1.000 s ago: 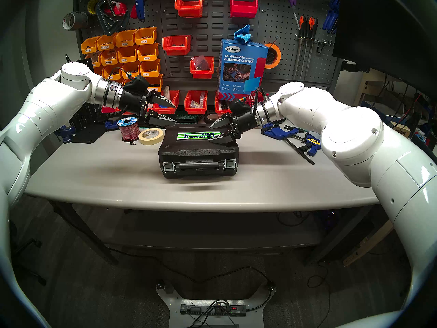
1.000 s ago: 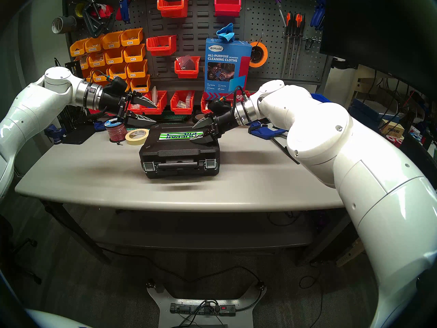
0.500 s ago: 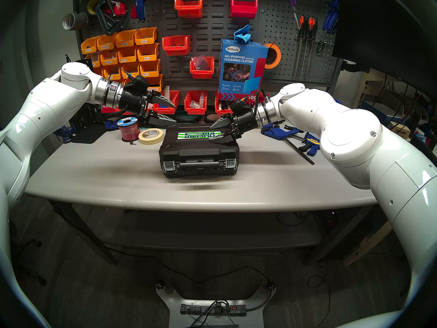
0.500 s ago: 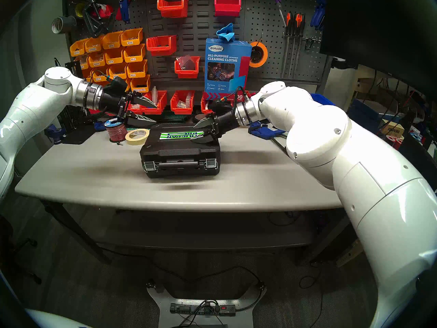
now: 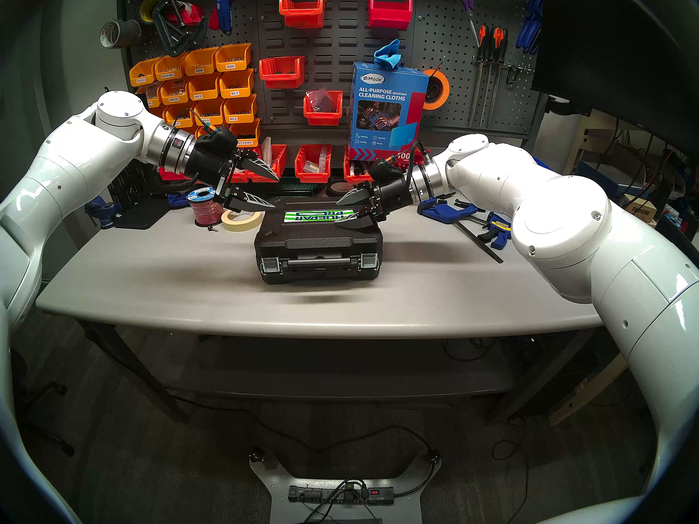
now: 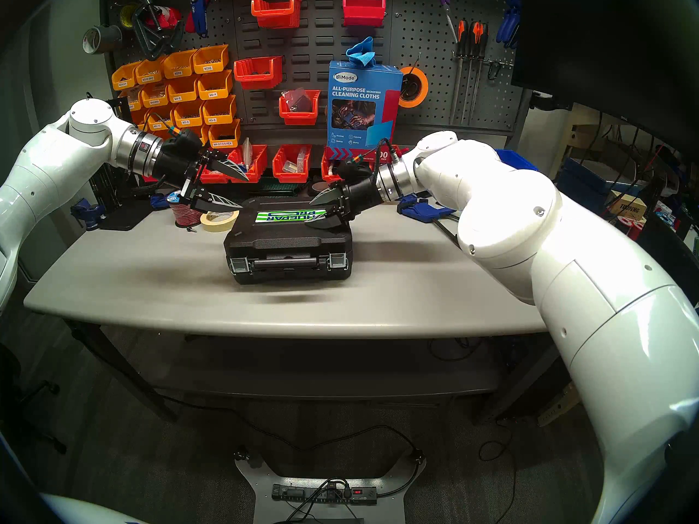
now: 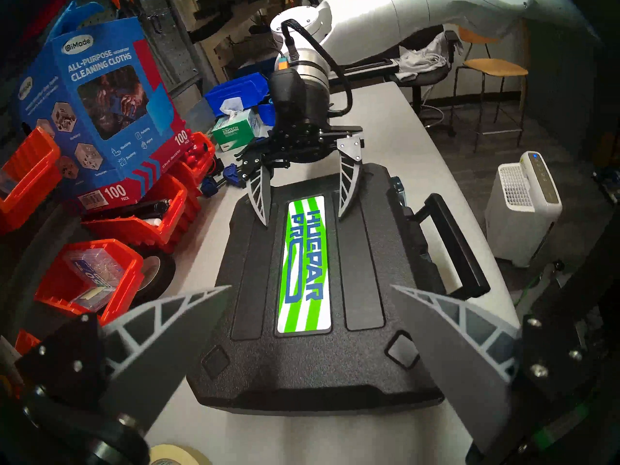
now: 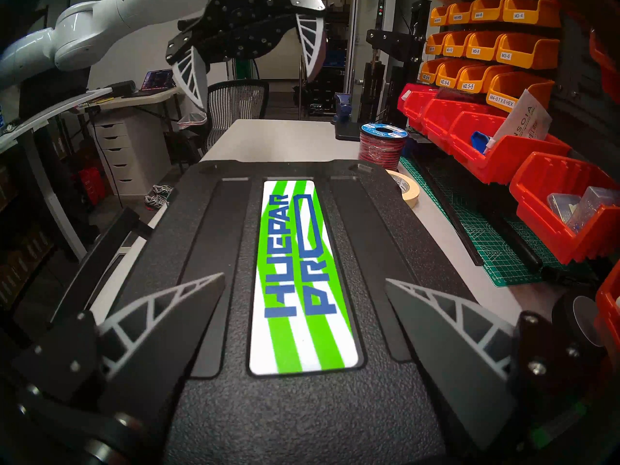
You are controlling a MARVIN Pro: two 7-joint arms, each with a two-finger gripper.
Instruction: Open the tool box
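Note:
The black tool box lies shut in the middle of the grey table, with its striped label up. Its handle and two silver latches face me. My left gripper is open and empty, just above the box's left rear corner, and looks along the lid. My right gripper is open and empty over the right rear of the lid, its lower finger very close to the surface. I cannot tell if it touches.
A masking tape roll and a red wire spool stand left of the box. Blue bar clamps lie to its right. Red bins and the blue cleaning-cloths box line the back.
My left gripper has tilted slightly down toward the box's left rear corner. My right gripper has stayed over the lid. The box is still shut.

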